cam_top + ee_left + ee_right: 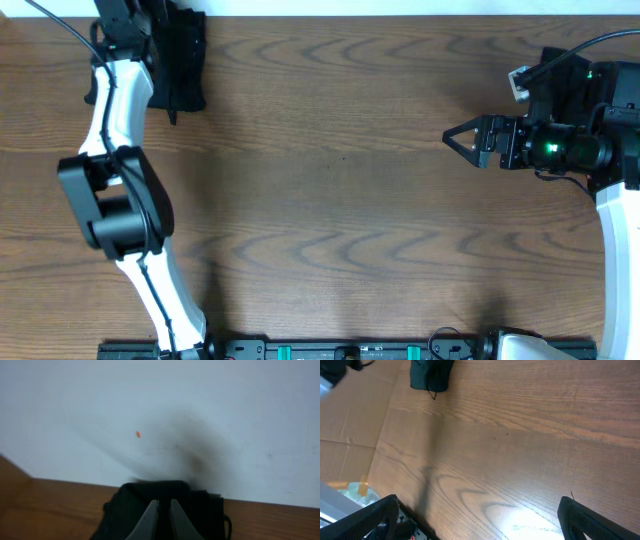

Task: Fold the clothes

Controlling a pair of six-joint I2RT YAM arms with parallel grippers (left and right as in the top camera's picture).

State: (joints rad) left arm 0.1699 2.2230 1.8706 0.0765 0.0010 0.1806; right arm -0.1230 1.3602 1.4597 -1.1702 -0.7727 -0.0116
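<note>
A black folded garment (183,62) lies at the far left of the wooden table (340,200), against its back edge. In the left wrist view the garment (200,510) sits under a white wall, and my left gripper (164,504) is over it, fingers almost together with dark cloth between them. In the overhead view the left gripper (160,40) is at the garment's far-left side. My right gripper (460,140) hovers open and empty at the right of the table, far from the garment. The right wrist view shows its fingers (479,502) wide apart and the garment (431,374) far off.
The table's back edge meets a white wall (160,410). Brown cardboard (350,420) stands upright along the table's left edge. The arm bases stand along the front edge (340,350).
</note>
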